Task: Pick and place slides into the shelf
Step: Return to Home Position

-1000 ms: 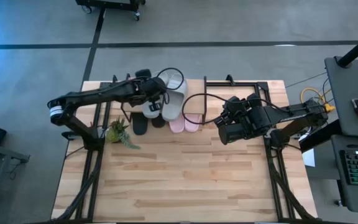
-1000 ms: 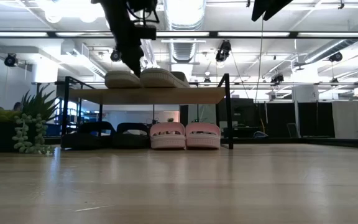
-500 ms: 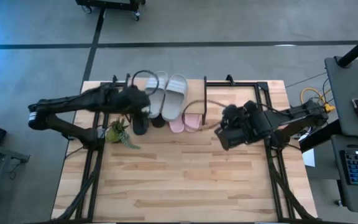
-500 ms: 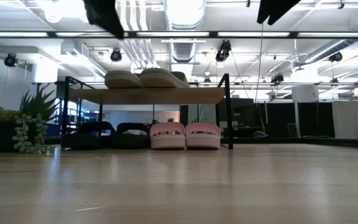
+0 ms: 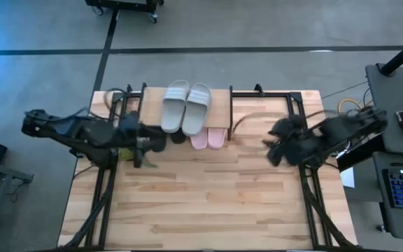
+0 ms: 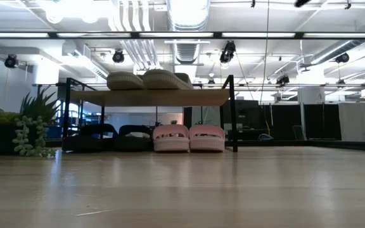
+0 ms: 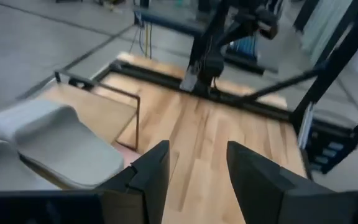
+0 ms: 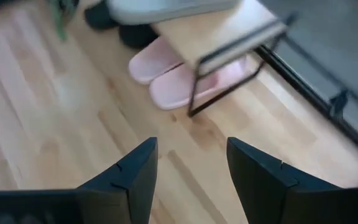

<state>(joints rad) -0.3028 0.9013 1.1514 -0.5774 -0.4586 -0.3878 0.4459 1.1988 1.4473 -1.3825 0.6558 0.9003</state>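
Grey-green pair (image 5: 187, 106) sits on top of the shelf (image 5: 150, 105), with the pink pair (image 5: 208, 138) and black pair (image 6: 114, 137) underneath. My left jaws and right jaws gape empty over the worktop (image 5: 208, 203) sides, clear of the shelf. I reckon nothing's left to place.

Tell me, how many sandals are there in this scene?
6. A grey-green pair lies side by side on top of the shelf; beneath it, a black pair sits beside a pink pair. None seems hidden.
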